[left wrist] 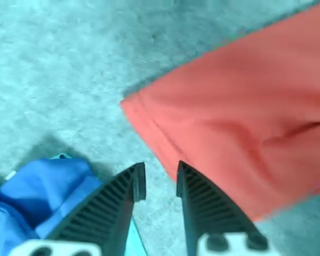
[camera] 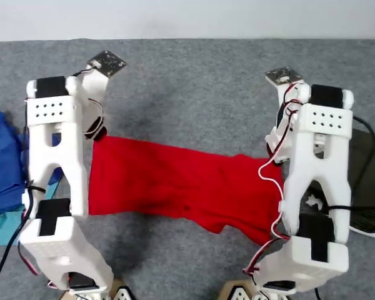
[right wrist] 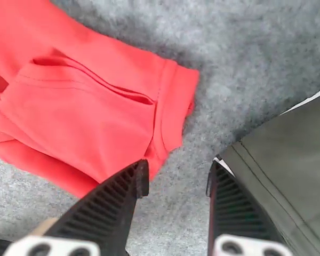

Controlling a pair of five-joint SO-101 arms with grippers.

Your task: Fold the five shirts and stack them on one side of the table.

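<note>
Table, high view: a grey mat (camera: 194, 81) covers it under everything.
Red shirt, high view: the red shirt (camera: 175, 184) lies flat in a long, partly folded band in the middle of the mat, between the two arms.
Left arm, high view: the left arm (camera: 56, 156) stands at the red shirt's left end, and its white frame is just beside that edge.
Right arm, high view: the right arm (camera: 315, 169) stands over the red shirt's right end and hides the corner there.
Blue shirt, high view: a crumpled blue shirt (camera: 3, 156) lies on the far side of the left arm from the red shirt, apart from it. A teal cloth (camera: 0, 228) peeks out beside it, possibly another shirt.
Dark shirt, high view: a dark shirt (camera: 365, 162) lies on the far side of the right arm from the red shirt, mostly hidden by the arm.
Left gripper, left wrist view: the left gripper (left wrist: 161, 178) hangs over bare mat just beside a corner of the red shirt. Its fingers are parted by a narrow gap with nothing between them. The blue shirt lies on the other side of the fingers from the red shirt.
Right gripper, right wrist view: the right gripper (right wrist: 176, 181) is partly open and empty. It hangs over the strip of mat between the red shirt's hemmed end and the dark shirt, touching neither.
</note>
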